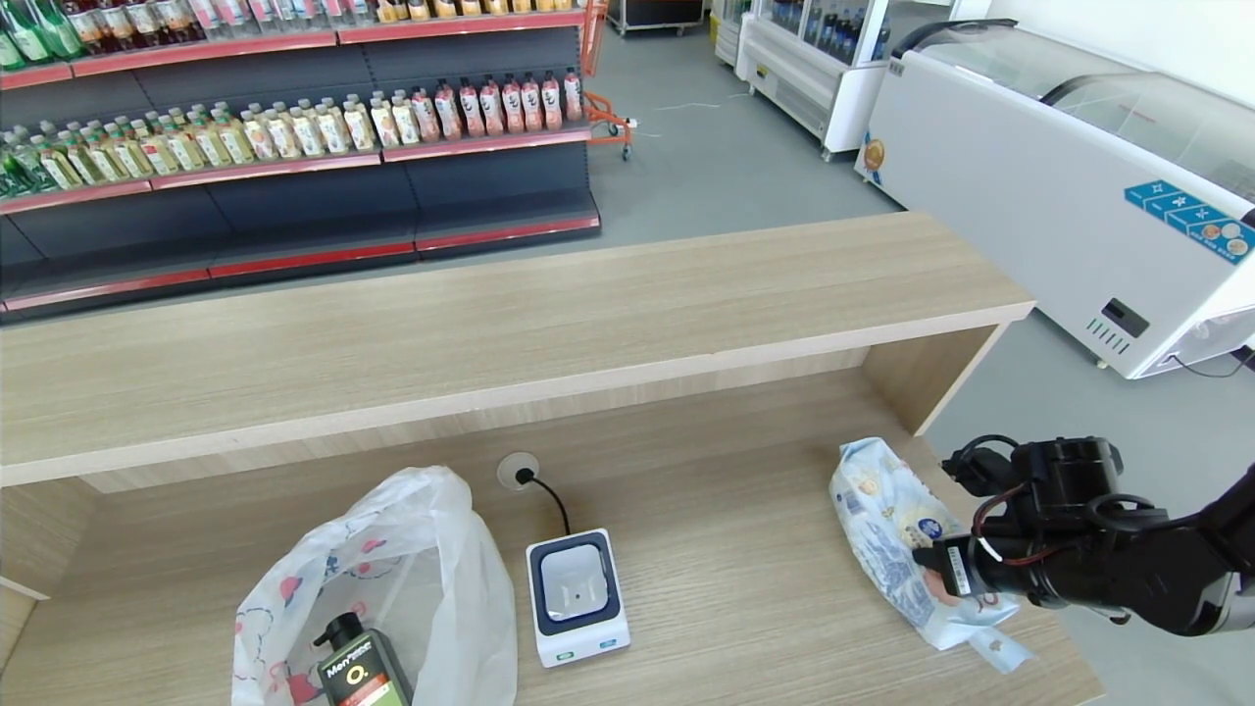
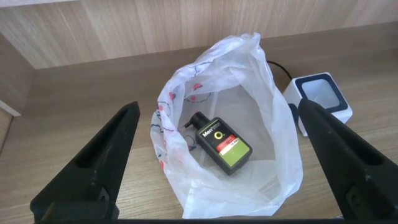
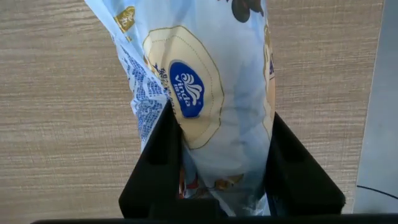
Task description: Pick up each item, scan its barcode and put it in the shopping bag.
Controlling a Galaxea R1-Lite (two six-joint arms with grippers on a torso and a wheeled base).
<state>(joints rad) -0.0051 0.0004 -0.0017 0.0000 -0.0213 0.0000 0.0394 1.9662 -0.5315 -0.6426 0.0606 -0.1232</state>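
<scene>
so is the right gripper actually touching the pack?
Touching. Right wrist view: fingers of the right gripper press against both sides of the pack.

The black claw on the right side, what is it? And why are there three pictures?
That claw is the robot's right gripper, a kind of hand at the end of its arm. The wide picture comes from a camera on the robot's head, looking down at a light wooden counter. The other two come from small cameras on its wrists, so each shows one hand up close. The right gripper is closed on a pale blue soft pack that looks to be lying on the counter. The left gripper is held open short of, and facing, a white plastic shopping bag, and a dark bottle with a green label lies inside it. Between the bag and the pack sits a white square barcode scanner.
</scene>
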